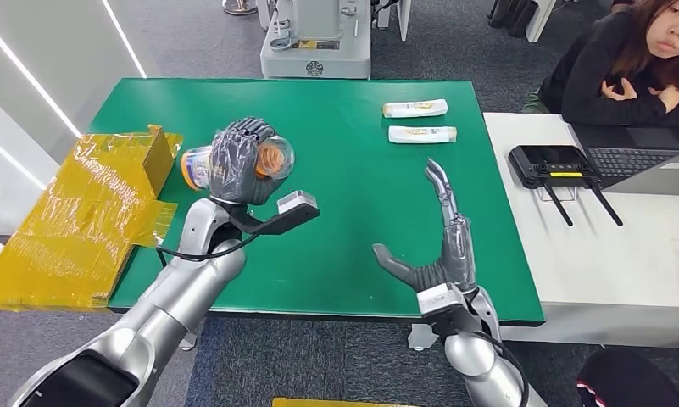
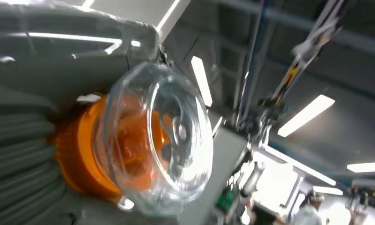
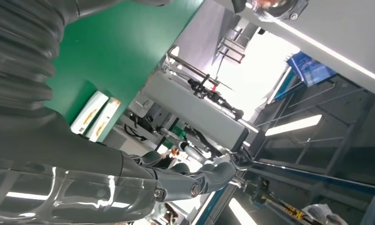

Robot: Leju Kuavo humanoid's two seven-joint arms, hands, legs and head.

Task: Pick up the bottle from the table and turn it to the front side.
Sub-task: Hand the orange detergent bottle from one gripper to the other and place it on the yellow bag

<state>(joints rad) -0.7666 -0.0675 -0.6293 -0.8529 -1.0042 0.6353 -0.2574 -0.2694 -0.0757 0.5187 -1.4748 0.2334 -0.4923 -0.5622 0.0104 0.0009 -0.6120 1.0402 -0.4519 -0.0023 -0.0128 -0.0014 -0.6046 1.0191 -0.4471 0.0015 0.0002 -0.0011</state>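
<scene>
My left hand [image 1: 236,161] grips a bottle [image 1: 276,157] with an orange spout and a clear domed end, lifted above the green table [image 1: 344,212] at its left side. The bottle lies roughly sideways, its other end [image 1: 193,167] poking out toward the yellow box. Up close in the left wrist view the bottle's [image 2: 152,140] clear dome and orange body sit against my ribbed hand cover [image 2: 17,159]. My right hand [image 1: 442,246] stands open over the table's near right part, fingers up and thumb out, holding nothing; its fingers [image 3: 194,180] show in the right wrist view.
A yellow-taped cardboard box [image 1: 90,212] lies at the table's left edge. Two white tubes [image 1: 420,120] lie at the far right of the table. A white desk [image 1: 607,254] with a laptop and router stands to the right, where a person [image 1: 632,68] sits.
</scene>
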